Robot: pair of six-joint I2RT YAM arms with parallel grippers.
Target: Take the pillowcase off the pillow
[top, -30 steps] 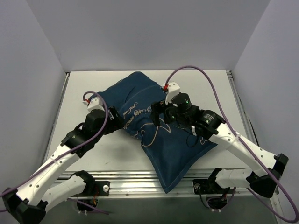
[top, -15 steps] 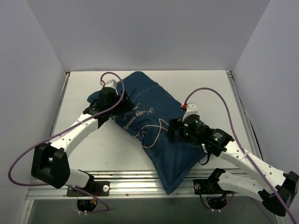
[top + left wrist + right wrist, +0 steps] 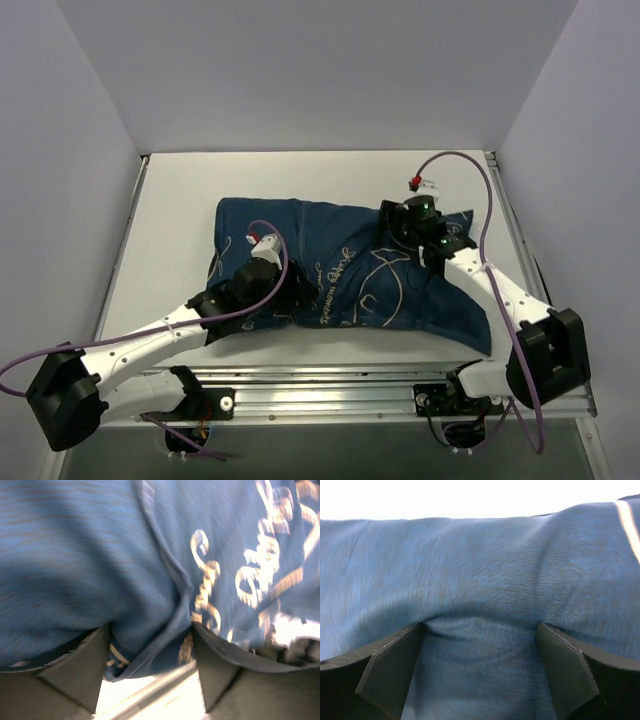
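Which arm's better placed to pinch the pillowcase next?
Left, probably. The left fingers straddle a loose seamed fold of the navy fish-print fabric pillowcase near its front edge. The right fingers press wide apart into smooth, taut cloth, with nothing to pinch.

Overhead view is being lit evenly, soft shadows being cast; the pillowcase [image 3: 90, 555] is being rendered blurred in both wrist views, the right one's background being blown out white.
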